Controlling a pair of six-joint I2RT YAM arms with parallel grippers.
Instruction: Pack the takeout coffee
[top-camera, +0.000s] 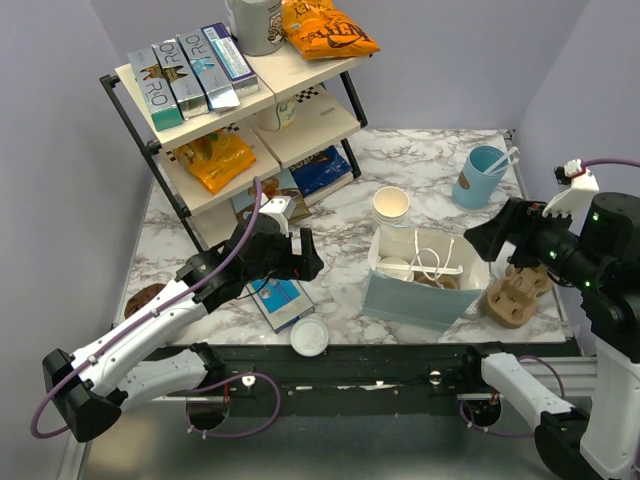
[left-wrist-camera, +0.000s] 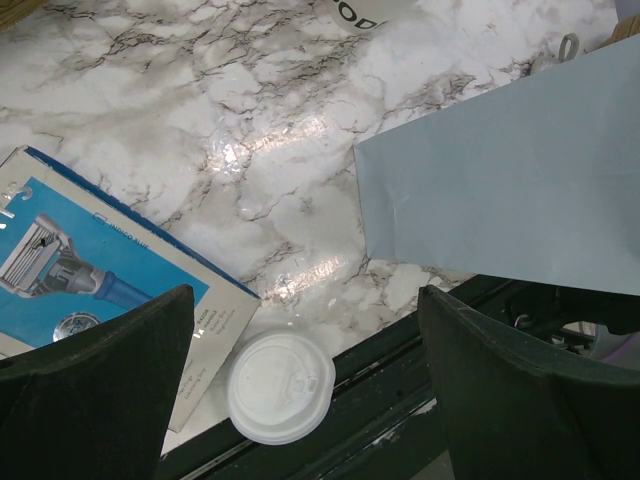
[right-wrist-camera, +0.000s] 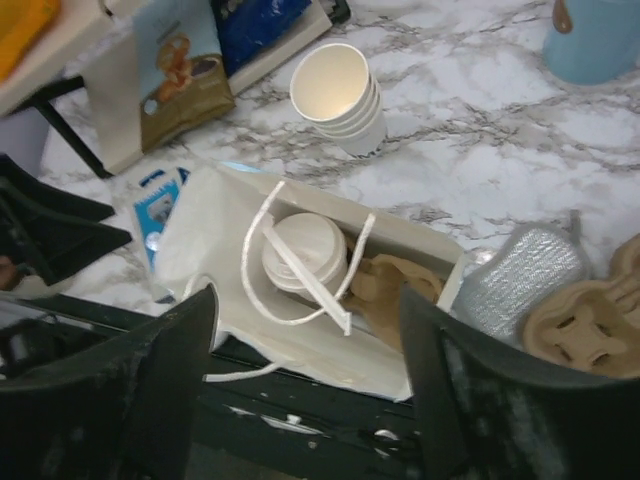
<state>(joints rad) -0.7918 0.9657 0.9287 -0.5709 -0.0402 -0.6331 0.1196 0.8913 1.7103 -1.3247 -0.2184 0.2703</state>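
takeout coffee (right-wrist-camera: 305, 250) sits lid-up in the bag (right-wrist-camera: 200, 235), below and left of the nearer right hand (right-wrist-camera: 305, 300), fingers wide, empty.

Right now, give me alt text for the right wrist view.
The lidded coffee sits inside an open white bag beside a brown cardboard carrier, with the right gripper open above and to the right of it. A stack of lidless cups stands behind the bag on the marble table.

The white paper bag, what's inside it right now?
Inside the bag sits the takeout coffee, its white lid showing, a brown cardboard carrier beside it. The handles cross over the lid. The cup's body and the bag's floor are hidden.
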